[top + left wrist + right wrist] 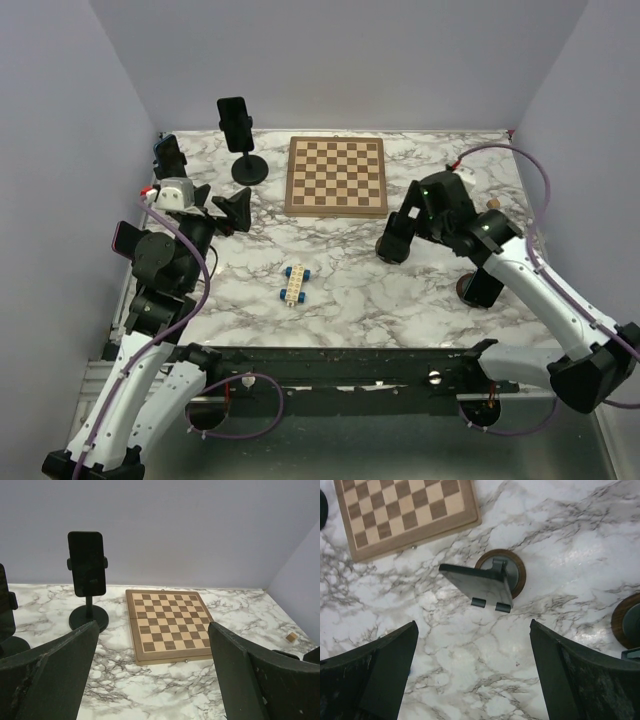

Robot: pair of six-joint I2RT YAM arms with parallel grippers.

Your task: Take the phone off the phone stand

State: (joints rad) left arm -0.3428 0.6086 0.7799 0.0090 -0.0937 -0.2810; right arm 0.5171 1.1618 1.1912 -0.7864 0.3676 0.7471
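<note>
A black phone (234, 122) is clamped upright in a black phone stand (250, 169) at the back left of the marble table. The left wrist view shows the phone (87, 563) on the stand (89, 617) ahead and to the left. My left gripper (236, 211) is open and empty, in front of the stand and apart from it; in its wrist view (154, 626) nothing lies between the fingers. My right gripper (397, 238) is open and empty at the table's middle right, and its wrist view (472, 626) shows only bare marble between its fingers.
A chessboard (336, 176) lies at the back centre. A second phone on a stand (170, 155) stands at the far left. A small blue and cream brick toy (295, 283) lies near the front. A stand with a wooden base (499, 576), holding a phone, is under my right gripper, another (480, 288) to its right.
</note>
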